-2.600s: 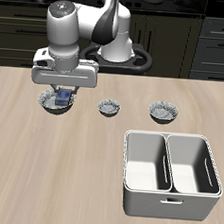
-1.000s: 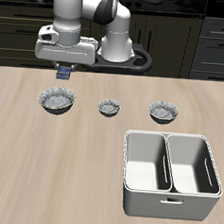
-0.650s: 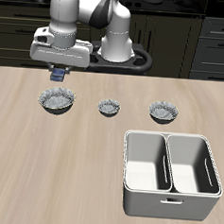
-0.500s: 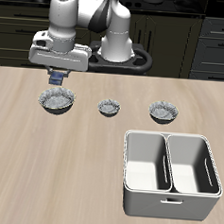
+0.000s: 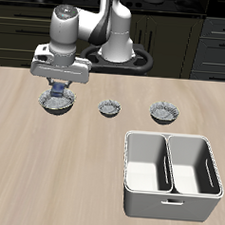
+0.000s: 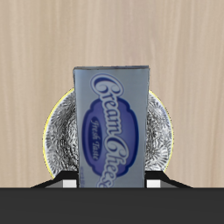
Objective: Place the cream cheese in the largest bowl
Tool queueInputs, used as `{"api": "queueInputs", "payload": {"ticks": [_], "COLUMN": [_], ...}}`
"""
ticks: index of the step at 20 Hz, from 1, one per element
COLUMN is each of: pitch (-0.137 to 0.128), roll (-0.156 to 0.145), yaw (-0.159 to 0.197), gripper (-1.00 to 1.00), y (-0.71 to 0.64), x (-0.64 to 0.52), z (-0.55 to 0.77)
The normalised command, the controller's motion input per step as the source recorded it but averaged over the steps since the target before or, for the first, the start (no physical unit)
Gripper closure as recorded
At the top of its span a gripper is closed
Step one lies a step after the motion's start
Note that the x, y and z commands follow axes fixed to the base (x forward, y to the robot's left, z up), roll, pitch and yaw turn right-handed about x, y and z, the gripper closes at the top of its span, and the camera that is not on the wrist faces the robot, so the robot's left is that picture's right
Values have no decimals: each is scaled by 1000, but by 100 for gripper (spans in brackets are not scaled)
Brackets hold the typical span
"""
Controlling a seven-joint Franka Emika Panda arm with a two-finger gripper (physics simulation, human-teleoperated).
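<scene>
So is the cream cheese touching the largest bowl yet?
Cannot tell. In the exterior view the cream cheese overlaps the largest bowl rim; the wrist view only looks straight down.

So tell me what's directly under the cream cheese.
Under the cream cheese, held in the gripper, sits the largest bowl. Only its speckled sides show; the box covers its centre.

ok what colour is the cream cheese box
Blue, with a darker blue oval label and pale lettering; the cream cheese shows best in the wrist view.

Three grey-speckled bowls: largest bowl (image 5: 56,102), two smaller bowls (image 5: 109,108) (image 5: 164,111); one cream cheese (image 6: 110,129); one two-compartment bin (image 5: 171,175).
</scene>
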Motion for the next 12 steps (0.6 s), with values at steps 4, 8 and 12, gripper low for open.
{"api": "queueInputs", "payload": {"ticks": [4,8,12], "pitch": [65,41,-14], "roll": [-4,-9,-5], "yaw": [16,14,14], "gripper": [100,-100,-100], "y": [48,48,-6], "x": [-106,-169,-58], "z": [-327,-200,70]}}
